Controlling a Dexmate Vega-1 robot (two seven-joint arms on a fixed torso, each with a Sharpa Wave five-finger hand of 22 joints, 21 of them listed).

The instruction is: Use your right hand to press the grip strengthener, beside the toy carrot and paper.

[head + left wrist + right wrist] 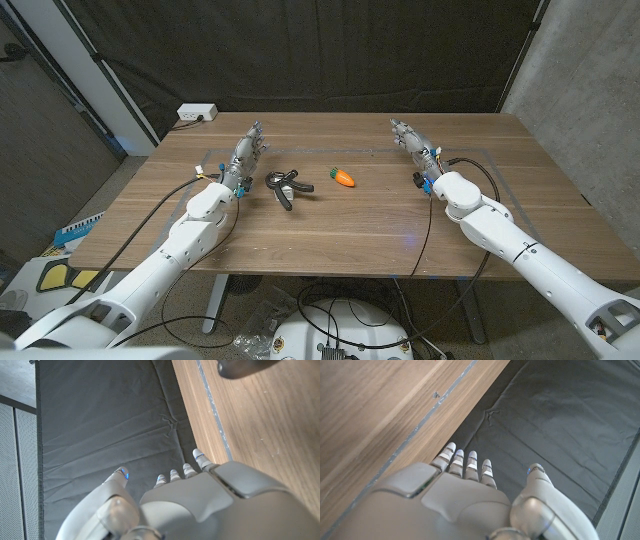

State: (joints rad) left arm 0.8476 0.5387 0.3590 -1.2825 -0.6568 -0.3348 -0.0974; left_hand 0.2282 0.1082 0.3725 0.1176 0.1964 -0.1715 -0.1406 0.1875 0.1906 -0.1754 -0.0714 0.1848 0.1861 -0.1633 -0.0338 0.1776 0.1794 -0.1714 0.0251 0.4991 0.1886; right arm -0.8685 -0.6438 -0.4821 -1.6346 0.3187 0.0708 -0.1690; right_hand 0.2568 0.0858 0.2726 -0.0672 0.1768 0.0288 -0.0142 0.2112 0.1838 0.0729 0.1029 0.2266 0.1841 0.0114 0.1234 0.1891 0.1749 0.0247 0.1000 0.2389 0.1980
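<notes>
Here I have the grip strengthener (pixel 284 187) lying on the wooden table (pixel 370 220), left of centre, handles splayed toward me. The toy carrot (pixel 344 178) lies just to its right, near but apart from it. My left hand (pixel 246 154) stands just beside the strengthener on its left, fingers extended toward the far edge and holding nothing; on the left wrist camera those fingers (pixel 199 457) reach out past the table edge toward the dark curtain (pixel 110 425). My right hand (pixel 412 140) is well apart from the strengthener, over the table's right half, likewise released with fingers (pixel 462 460) straight and empty. A white power strip (pixel 197 113) sits at the far left corner.
</notes>
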